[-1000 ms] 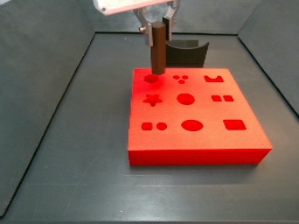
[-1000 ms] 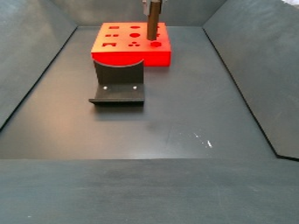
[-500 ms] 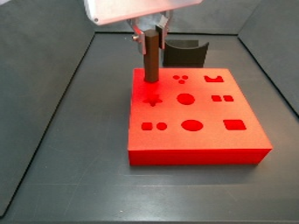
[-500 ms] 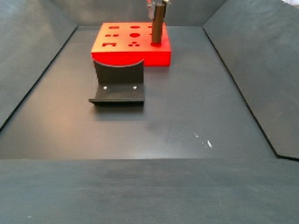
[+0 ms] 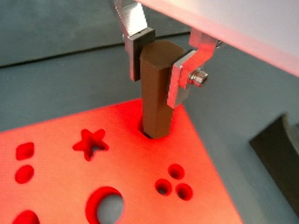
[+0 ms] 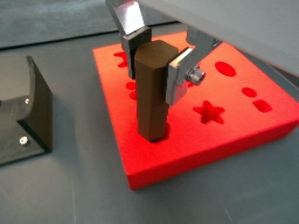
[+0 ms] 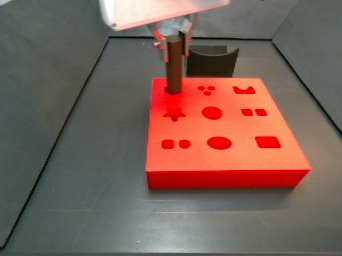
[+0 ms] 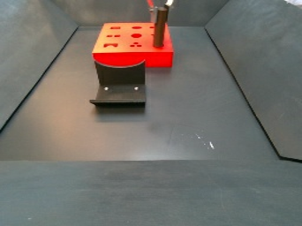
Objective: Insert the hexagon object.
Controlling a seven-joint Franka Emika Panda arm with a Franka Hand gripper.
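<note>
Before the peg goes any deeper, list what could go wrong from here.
1. The hexagon peg stands with its tip at a corner hole of the red block; if its flats are misaligned, pushing may jam it.
2. The claw grips only the peg's top, so side load could tilt it.

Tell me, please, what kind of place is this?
Probably a robot test cell: dark grey walled floor, a red block with shaped holes, and the tool gripping a brown rod-like peg at the block's corner hole.
</note>
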